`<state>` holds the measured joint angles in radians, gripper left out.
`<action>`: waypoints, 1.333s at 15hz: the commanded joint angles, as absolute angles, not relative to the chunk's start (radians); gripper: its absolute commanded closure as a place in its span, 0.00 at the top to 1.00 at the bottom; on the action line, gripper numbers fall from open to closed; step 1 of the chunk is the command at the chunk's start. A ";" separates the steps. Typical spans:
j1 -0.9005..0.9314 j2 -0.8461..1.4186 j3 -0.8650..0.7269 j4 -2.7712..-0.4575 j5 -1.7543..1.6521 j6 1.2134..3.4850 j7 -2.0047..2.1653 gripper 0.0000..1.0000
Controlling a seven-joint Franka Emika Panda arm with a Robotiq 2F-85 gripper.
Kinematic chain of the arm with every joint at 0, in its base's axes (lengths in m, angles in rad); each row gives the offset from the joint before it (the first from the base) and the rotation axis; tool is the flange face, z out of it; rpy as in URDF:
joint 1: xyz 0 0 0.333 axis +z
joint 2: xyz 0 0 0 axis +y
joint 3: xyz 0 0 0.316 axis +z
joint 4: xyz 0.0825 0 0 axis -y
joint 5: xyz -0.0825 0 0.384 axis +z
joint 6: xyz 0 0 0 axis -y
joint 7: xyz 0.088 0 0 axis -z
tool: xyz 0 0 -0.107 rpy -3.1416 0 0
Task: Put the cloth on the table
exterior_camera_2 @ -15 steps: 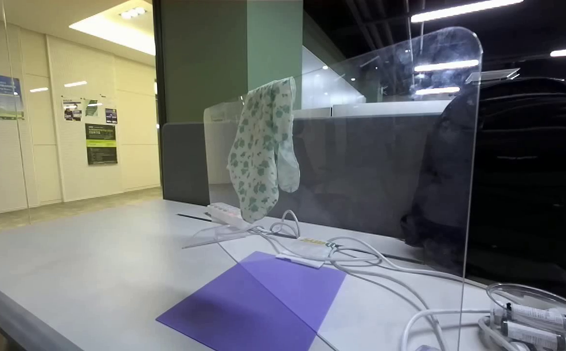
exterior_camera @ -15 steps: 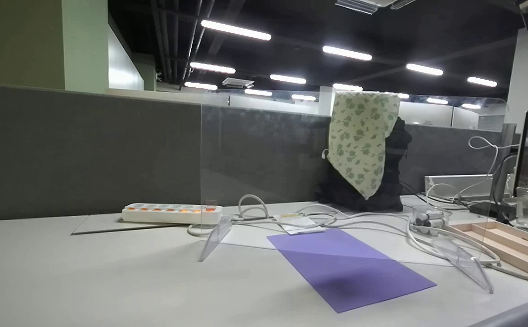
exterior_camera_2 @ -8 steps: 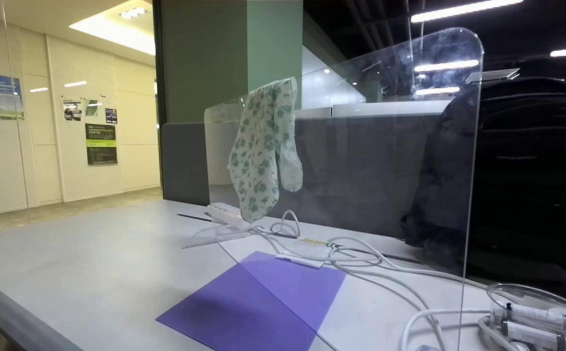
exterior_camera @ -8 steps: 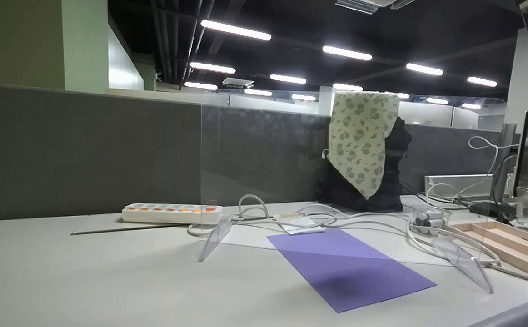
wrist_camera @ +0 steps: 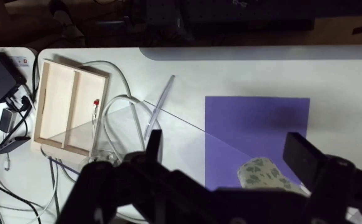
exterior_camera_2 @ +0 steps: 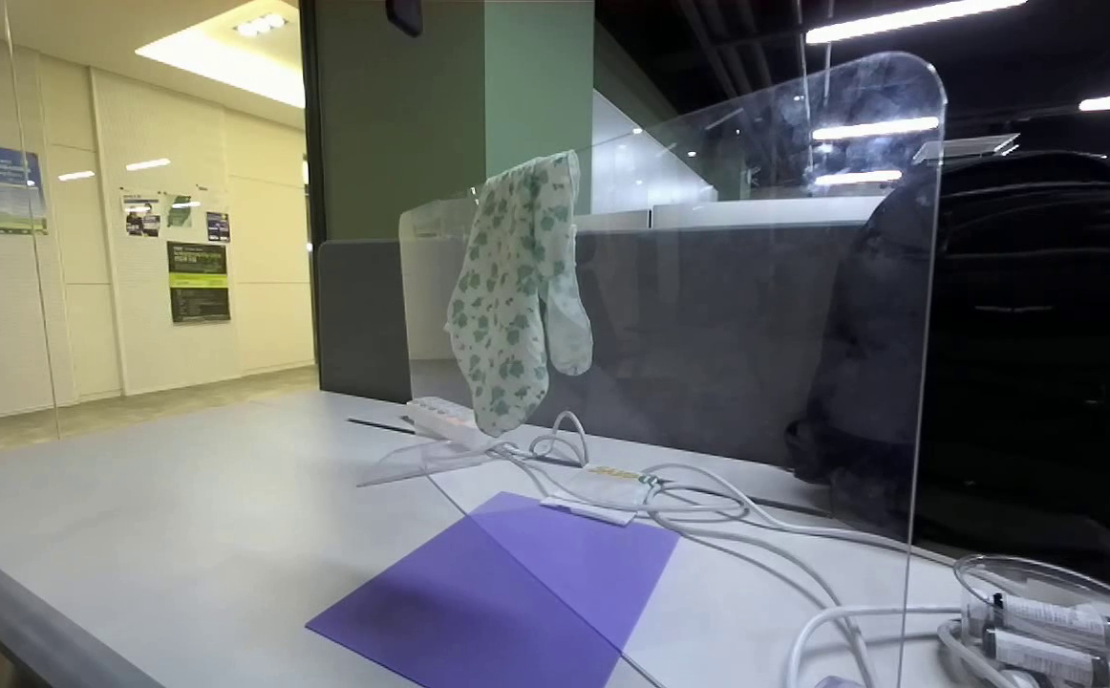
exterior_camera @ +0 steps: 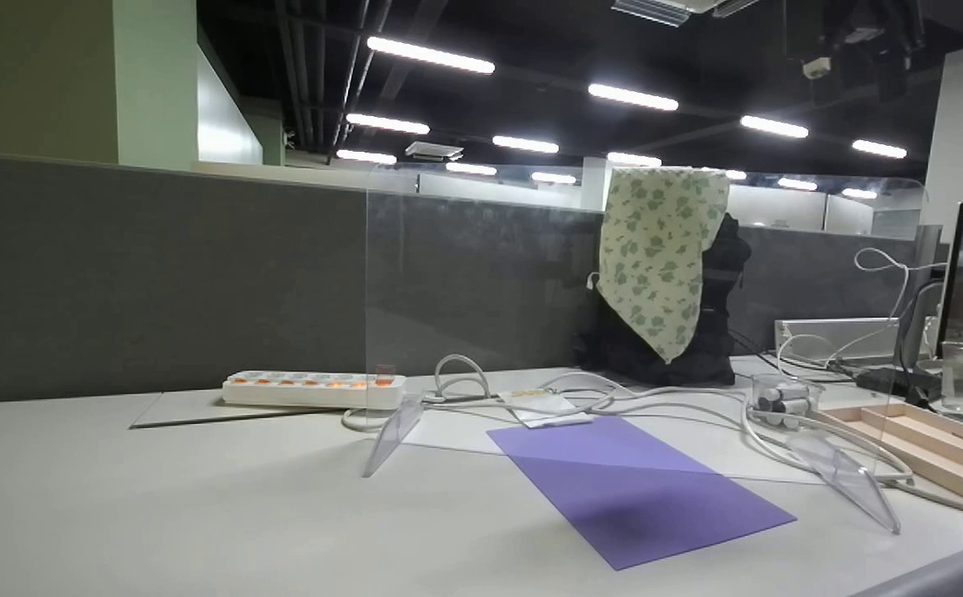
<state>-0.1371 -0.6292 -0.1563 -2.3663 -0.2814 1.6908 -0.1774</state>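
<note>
The cloth (exterior_camera: 655,249), pale with green leaf print, hangs folded over the top edge of a clear upright panel. It also shows in an exterior view (exterior_camera_2: 507,296), its lower end above the table (exterior_camera_2: 182,516). The table is light grey-white and shows again in an exterior view (exterior_camera: 200,514). In the wrist view my gripper (wrist_camera: 224,134) is open and empty, with the cloth (wrist_camera: 257,172) low between the fingers, partly hidden by the gripper body. A dark fingertip (exterior_camera_2: 405,15) shows at the top edge of an exterior view, above and apart from the cloth. Dark gripper parts (exterior_camera: 854,50) show at upper right.
The clear panel (exterior_camera: 481,274) stands on the table on clear feet (exterior_camera: 394,435). A purple sheet (exterior_camera: 639,497) lies below. White cables, a power strip (exterior_camera: 313,391), a cup of small bottles (exterior_camera: 782,402), a wooden tray (exterior_camera: 929,448) and a black backpack (exterior_camera_2: 1042,382) are around it.
The gripper has come further into view at the upper right of an exterior view, moving left, and its tip now shows at the top of another. The cloth hangs as before.
</note>
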 commanded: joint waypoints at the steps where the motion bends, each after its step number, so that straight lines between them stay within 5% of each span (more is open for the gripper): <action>1: -0.126 -0.635 -0.106 -2.431 -0.233 1.857 -0.003 1.00; 20: -0.107 -0.579 -0.103 -2.553 -0.110 2.279 -0.035 1.00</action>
